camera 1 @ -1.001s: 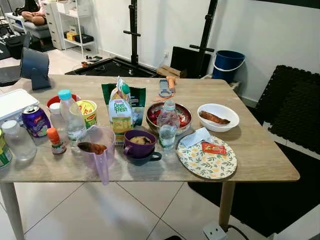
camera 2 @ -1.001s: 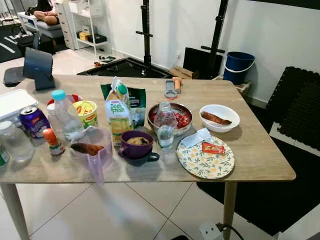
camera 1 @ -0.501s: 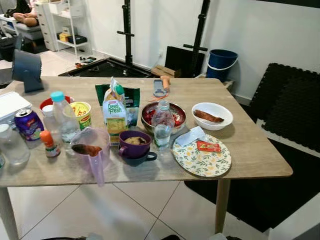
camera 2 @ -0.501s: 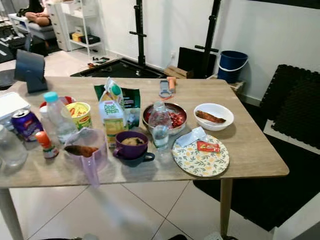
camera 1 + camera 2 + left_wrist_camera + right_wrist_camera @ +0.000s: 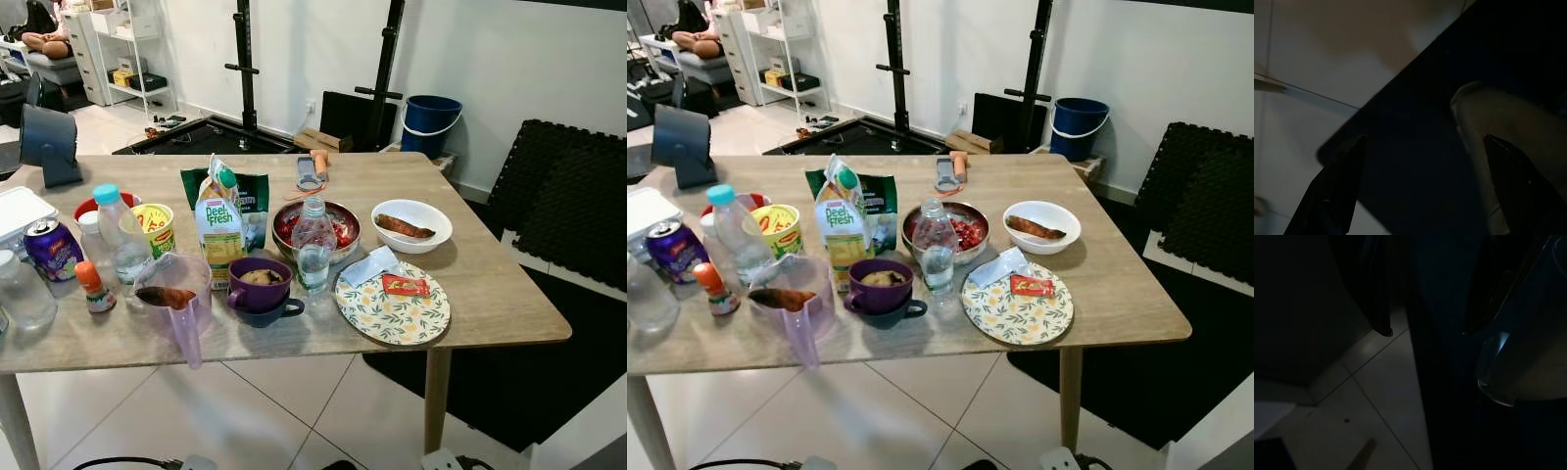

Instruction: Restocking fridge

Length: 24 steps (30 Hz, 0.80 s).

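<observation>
A wooden table [image 5: 495,308] carries the food and drink. A Peel Fresh juice carton [image 5: 219,233] stands mid-table, with a green packet [image 5: 258,195] behind it. A clear water bottle [image 5: 313,247] rises beside a metal bowl of red food [image 5: 341,221]. In front sit a purple mug [image 5: 257,286] and a purple pitcher [image 5: 177,299]. A white bowl [image 5: 412,223] and a floral plate [image 5: 392,305] lie to the right. My left gripper [image 5: 1423,138] hangs open in the shade over floor tiles. My right gripper [image 5: 1426,333] is open too, low above the floor.
At the table's left are a purple can [image 5: 51,250], a blue-capped bottle [image 5: 117,237], a yellow noodle cup [image 5: 154,225] and a white box [image 5: 20,208]. Black mats [image 5: 563,206] and a blue bucket [image 5: 429,124] stand to the right. Cables [image 5: 127,461] lie on the tiles.
The head camera has shifted, so the table sits slightly lower and further left in the picture. Nothing on the table has moved.
</observation>
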Motion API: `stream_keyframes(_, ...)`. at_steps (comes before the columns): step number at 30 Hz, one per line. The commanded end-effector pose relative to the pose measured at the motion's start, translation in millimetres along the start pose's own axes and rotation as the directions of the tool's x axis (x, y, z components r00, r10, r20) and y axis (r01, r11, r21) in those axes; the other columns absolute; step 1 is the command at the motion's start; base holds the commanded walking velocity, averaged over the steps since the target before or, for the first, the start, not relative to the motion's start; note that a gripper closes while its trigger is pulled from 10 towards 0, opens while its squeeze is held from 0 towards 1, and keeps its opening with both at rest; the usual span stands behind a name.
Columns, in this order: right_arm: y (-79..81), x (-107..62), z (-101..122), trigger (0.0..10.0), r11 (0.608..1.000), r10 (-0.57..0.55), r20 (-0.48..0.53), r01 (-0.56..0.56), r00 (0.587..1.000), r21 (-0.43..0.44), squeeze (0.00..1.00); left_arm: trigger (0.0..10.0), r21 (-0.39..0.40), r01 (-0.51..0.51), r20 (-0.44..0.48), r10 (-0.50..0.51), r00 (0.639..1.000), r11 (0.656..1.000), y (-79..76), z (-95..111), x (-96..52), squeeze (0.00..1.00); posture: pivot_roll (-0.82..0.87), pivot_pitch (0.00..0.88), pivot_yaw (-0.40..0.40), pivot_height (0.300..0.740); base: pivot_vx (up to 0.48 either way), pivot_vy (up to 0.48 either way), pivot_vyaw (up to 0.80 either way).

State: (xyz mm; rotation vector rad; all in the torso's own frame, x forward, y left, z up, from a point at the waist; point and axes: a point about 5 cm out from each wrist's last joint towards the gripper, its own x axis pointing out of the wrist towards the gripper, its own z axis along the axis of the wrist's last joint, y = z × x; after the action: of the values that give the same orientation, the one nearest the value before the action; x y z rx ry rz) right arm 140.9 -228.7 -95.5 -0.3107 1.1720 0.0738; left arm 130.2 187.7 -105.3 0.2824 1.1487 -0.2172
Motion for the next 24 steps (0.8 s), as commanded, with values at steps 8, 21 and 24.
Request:
stream_keyframes(8, -3.1, -1.1, -8, 10.0, 0.999, -0.021, -0.002, 0.021, 1.000, 0.050, 0.00, 10.0, 0.101, 0.014, -0.059, -0.008, 0.998, 0.995, 11.0, -12, -2.8, 0.00, -0.05, 0.000, 0.026, 0.740, 0.000, 0.000, 0.00)
stream_keyframes(21, 6.5, -0.3, -7, 10.0, 1.000, 0.016, -0.004, -0.016, 1.000, 0.026, 0.00, 10.0, 0.000, 0.031, -0.018, -0.031, 0.999, 1.000, -8.5, 2, 1.5, 0.00, -0.03, 0.000, 0.008, 0.740, 0.000, 0.000, 0.00)
stream_keyframes(24, 6.1, -0.5, -8, 10.0, 0.999, 0.031, -0.014, -0.031, 0.999, -0.018, 0.00, 10.0, -0.001, 0.038, -0.006, -0.038, 0.999, 0.999, -13.8, 5, 2.2, 0.00, 0.00, 0.000, -0.026, 0.740, 0.000, 0.000, 0.00)
